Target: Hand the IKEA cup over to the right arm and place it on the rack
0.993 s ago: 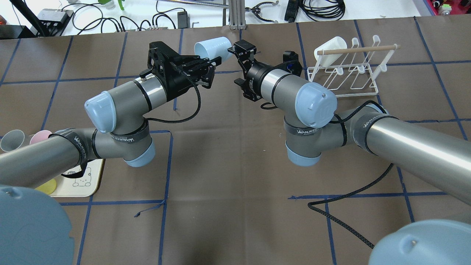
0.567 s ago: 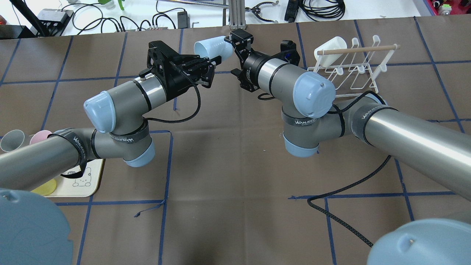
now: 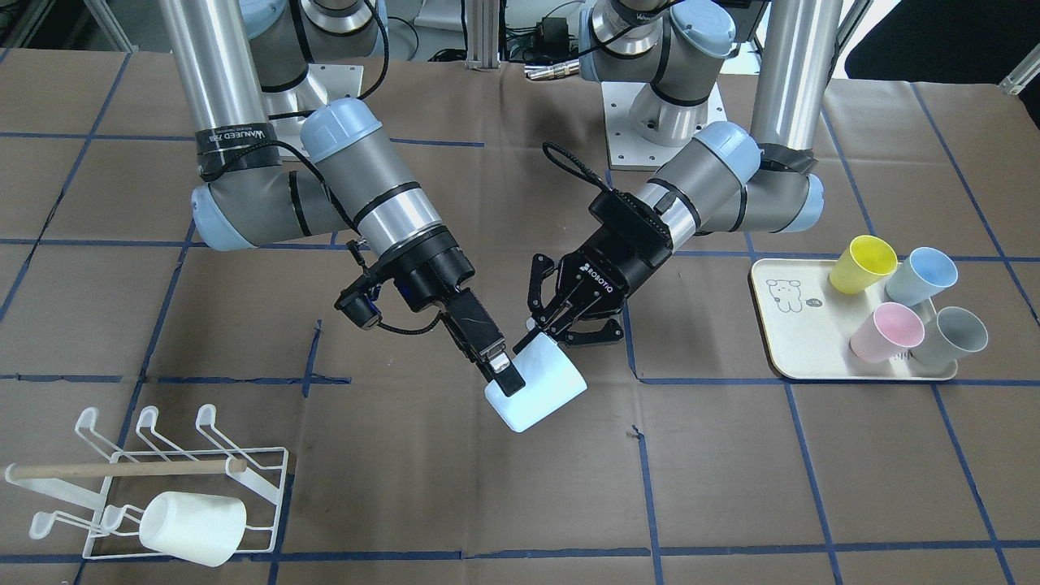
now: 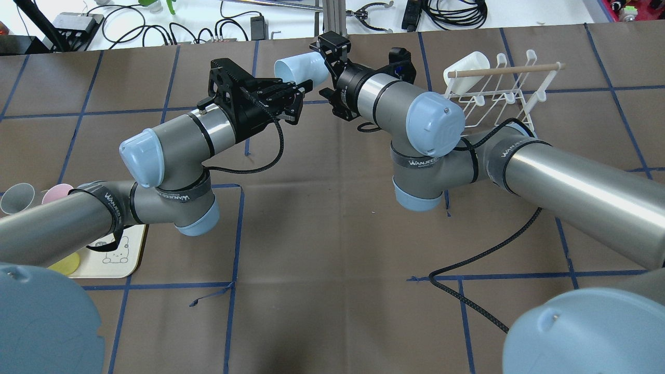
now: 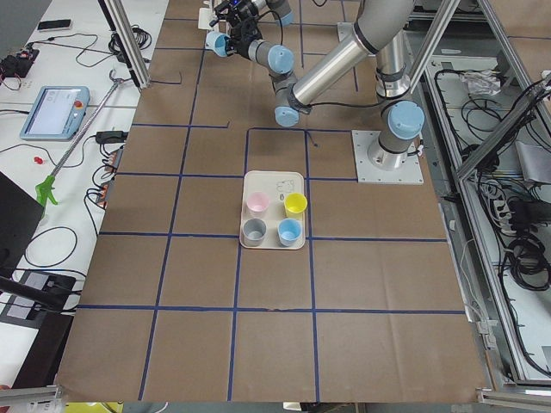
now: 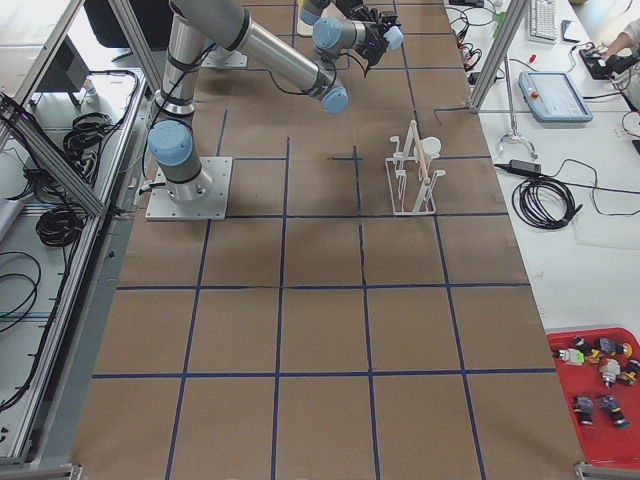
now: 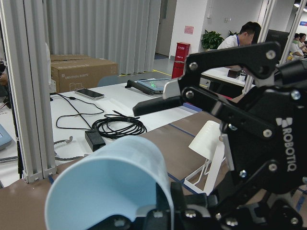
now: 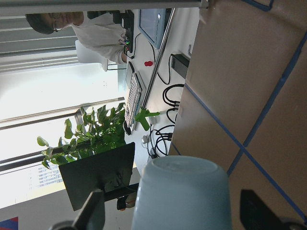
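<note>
Plastic, smooth and pale blue, the cup (image 4: 298, 67) is a round tapered shape. It lies on its side in the air above the table (image 4: 332, 234), which is covered with matte brown paper with blue lines. The left gripper (image 3: 561, 331), black and angular, is clamped on the cup's wall at the open rim, one finger inside the mouth. The right gripper (image 8: 177, 211) stands wide. In its wrist view the closed bottom of the cup sits between the two fingers (image 8: 93, 211), with a gap on each side, so I see no contact there. One second ago, this gripper was just beside the cup's bottom and apart from it; it has now moved forward and its fingers are around that end. The cup and the left gripper have not moved. The rack (image 4: 506, 70), thin white wire with hooked prongs and a light wooden bar, stands on the table well apart from the cup, on the robot's right. A matte white cup (image 4: 465, 65) hangs on one prong. The cream tray (image 3: 800, 325), flat with rounded corners, is on the robot's left side.
</note>
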Available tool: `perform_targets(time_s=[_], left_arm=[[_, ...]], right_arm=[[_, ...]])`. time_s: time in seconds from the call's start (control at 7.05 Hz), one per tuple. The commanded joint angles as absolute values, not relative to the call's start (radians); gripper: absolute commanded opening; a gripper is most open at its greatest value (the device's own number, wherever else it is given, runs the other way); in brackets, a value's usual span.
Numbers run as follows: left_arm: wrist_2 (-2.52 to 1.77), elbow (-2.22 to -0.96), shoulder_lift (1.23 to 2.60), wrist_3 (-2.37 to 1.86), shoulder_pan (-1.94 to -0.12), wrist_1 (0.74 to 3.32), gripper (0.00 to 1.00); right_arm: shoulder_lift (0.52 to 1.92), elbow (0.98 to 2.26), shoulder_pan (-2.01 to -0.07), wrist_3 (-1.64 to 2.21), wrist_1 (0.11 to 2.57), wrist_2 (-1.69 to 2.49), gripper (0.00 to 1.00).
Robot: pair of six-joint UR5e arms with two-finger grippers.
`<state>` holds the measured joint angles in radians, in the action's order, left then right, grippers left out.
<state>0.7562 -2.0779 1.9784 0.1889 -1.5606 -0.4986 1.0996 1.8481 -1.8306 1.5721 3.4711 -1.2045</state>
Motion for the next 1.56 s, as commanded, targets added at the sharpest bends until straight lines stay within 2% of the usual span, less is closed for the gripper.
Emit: perform_targets(time_s=[0.0,0.71,0.85,0.99,1.13,1.42], left_arm=[[0.755,-2.079,1.979,0.189,-1.562,-0.499,0.0],[0.758,-2.079,1.974,0.173,-1.562,-0.499,0.01],[0.758,-2.079,1.973,0.173,-1.562,-0.499,0.01],[0.758,-2.079,1.973,0.173,-1.562,-0.499,0.01],[0.758,-2.08,1.971,0.172,-1.562,-0.499,0.01],[0.759,-2.08,1.967,0.172,-1.562,-0.499,0.05]], right_arm=[[1.074,1.833,-1.845,1.574,3.47,-1.206,0.98],[1.049,1.804,-1.858,1.574,3.468,-1.209,0.98],[1.045,1.804,-1.858,1.569,3.468,-1.21,0.92],[1.045,1.804,-1.856,1.562,3.467,-1.207,0.76],[1.046,1.804,-1.856,1.563,3.468,-1.206,0.65],[1.049,1.804,-1.856,1.565,3.467,-1.204,0.56]])
